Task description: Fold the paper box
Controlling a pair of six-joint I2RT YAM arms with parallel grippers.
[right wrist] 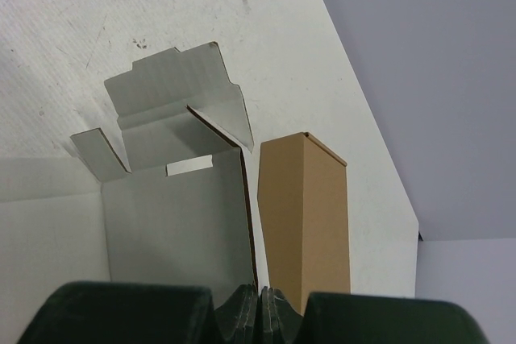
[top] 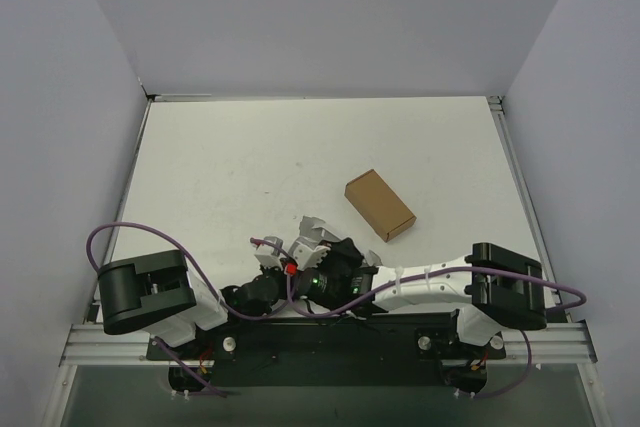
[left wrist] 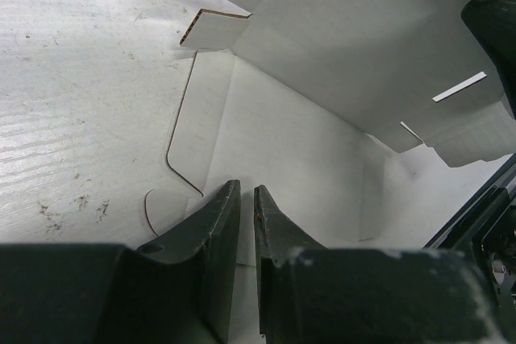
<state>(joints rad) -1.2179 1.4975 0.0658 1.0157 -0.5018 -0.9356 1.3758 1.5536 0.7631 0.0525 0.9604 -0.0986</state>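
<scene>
Pinching a raised panel's edge, the right claw (right wrist: 259,305) was closed on the paper box (right wrist: 173,223). The left claw (left wrist: 247,203) stood a slit apart over another panel; whether it gripped was unclear. The paper box sat mid near edge of the counter (top: 220,167), mostly hidden overhead by both wrists. A brown box (right wrist: 305,215) lay just beyond, apart.

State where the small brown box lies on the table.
In the top view, the brown box lies right of centre on the table, just beyond and right of the paper box.
</scene>
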